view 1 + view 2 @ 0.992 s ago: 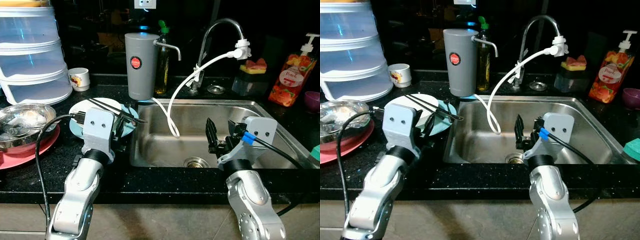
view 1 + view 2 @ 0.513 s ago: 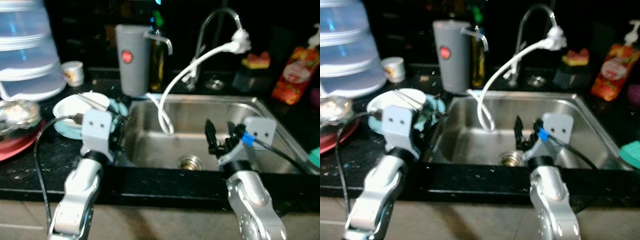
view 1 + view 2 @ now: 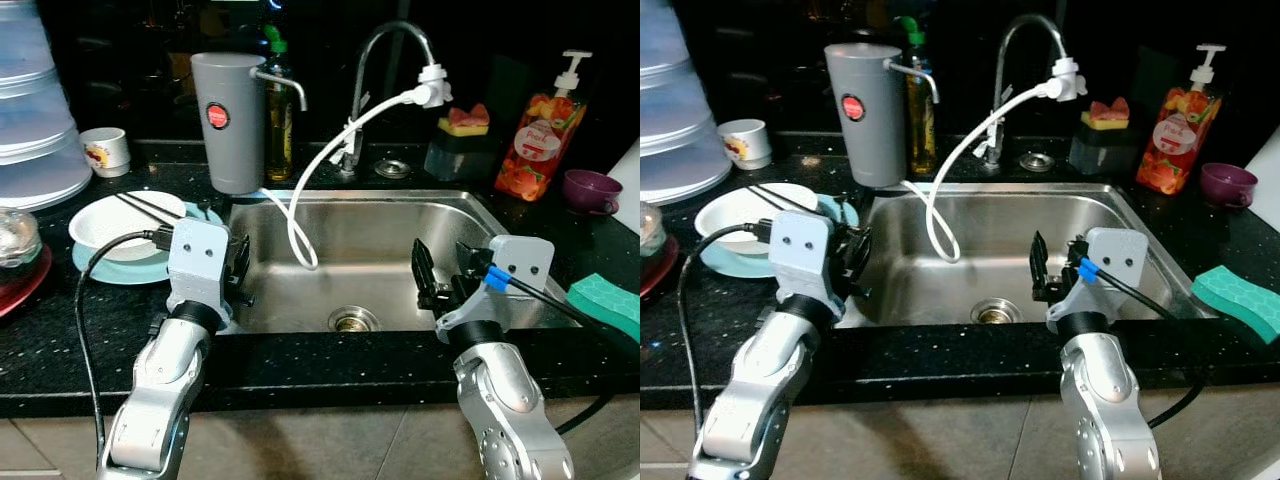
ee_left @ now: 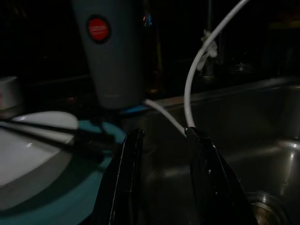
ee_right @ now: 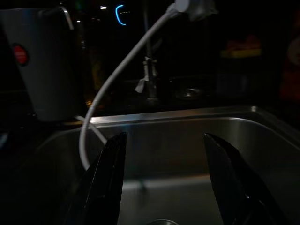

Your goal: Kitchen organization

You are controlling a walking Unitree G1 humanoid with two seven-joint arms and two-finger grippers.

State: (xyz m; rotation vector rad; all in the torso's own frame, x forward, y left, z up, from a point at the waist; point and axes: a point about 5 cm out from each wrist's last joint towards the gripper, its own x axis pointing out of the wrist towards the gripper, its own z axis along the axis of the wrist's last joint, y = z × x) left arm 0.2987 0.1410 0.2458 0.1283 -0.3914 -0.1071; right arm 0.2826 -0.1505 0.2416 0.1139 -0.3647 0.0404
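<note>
Approach step. Both grippers, left [image 3: 238, 272] and right [image 3: 437, 277], hover empty with fingers parted over the near rim of the sink [image 3: 480, 215]. Bowl [image 3: 118, 224] with chopsticks [image 3: 150, 207] sits on a teal plate [image 3: 100, 262] beside the sink's left edge, sponge [image 3: 604, 303] right. Next move likely calls for the left gripper to reach the bowl.

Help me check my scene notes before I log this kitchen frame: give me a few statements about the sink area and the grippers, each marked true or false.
1. A white hose runs from the faucet down into the sink. True.
2. The right gripper is shut on a sponge. False: its jaws are open and empty over the sink.
3. Chopsticks rest across the white bowl. True.
4. The green sponge lies in the sink. False: it sits on the counter, right of the sink.
5. The left gripper holds the bowl. False: it is empty.
</note>
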